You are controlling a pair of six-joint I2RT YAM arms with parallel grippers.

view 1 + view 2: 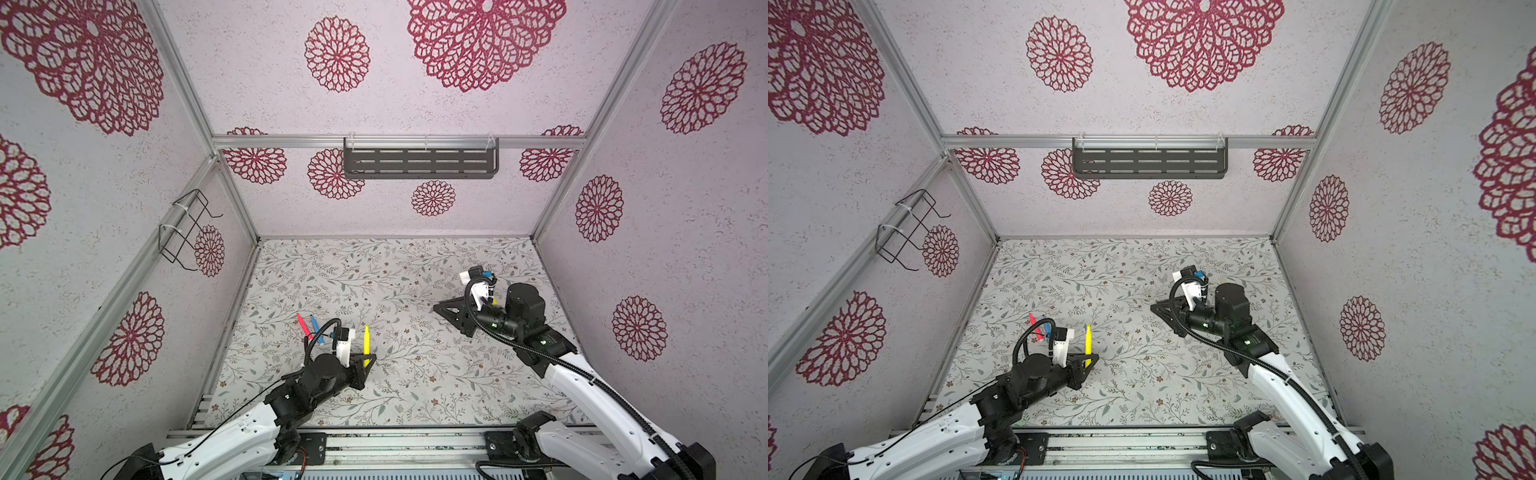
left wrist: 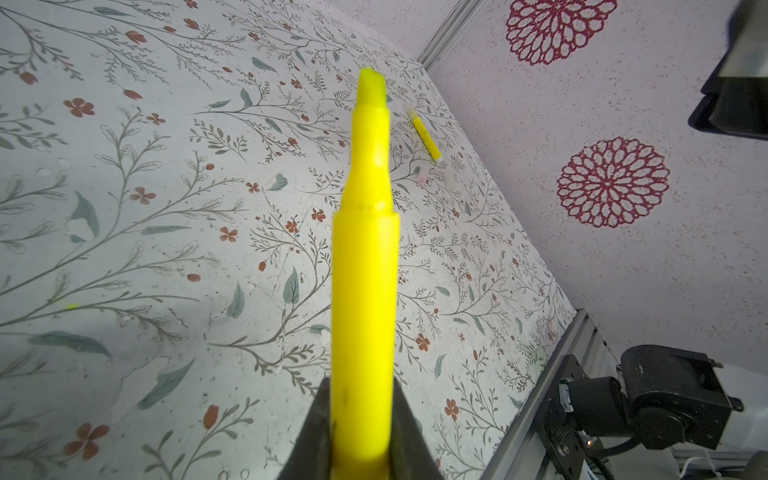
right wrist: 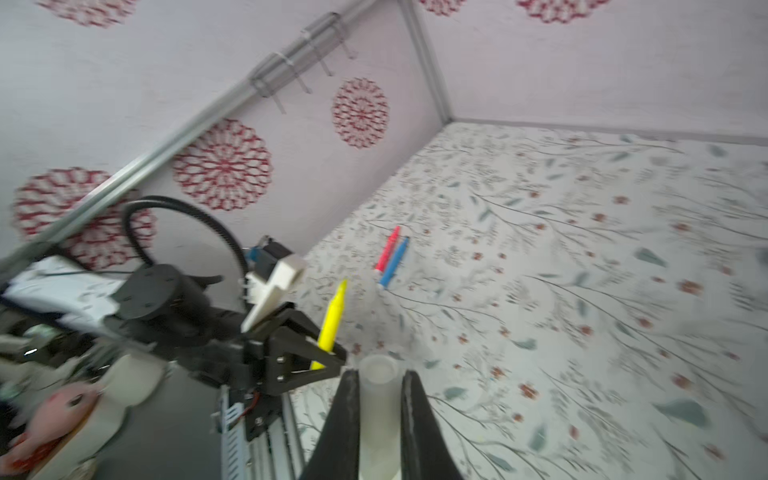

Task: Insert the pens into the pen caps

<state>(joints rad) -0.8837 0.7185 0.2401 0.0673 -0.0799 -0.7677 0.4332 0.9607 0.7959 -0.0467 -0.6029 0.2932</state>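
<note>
Left fingers (image 2: 316, 432) pinch a slim yellow plastic marker pen (image 2: 363, 291) low on its barrel, with the tapered tip free and raised off the floral-print tabletop (image 1: 374, 270). Right fingers (image 3: 338, 424) pinch a short clear plastic pen cap (image 3: 378, 411) by its sides, open mouth outward, well apart from that held yellow pen. Judgement: both pieces are light, rigid and smooth, so probably slippery. The cap looks thin-walled, so squeeze it below the mouth; grip the pen on the barrel, never the tip. A pink-red marker pen (image 1: 303, 324) and a blue marker pen (image 1: 316, 330) lie side by side near the held yellow pen, on its side away from the right arm. A second yellow marker pen (image 2: 426, 133) lies flat well beyond the held pen's tip. The tabletop is flat, and its busy print would likely hide clear caps. Pale walls carry red rosettes, a grey slotted shelf (image 1: 419, 162) and a black wire rack (image 1: 187, 228), all far from the held pen.
</note>
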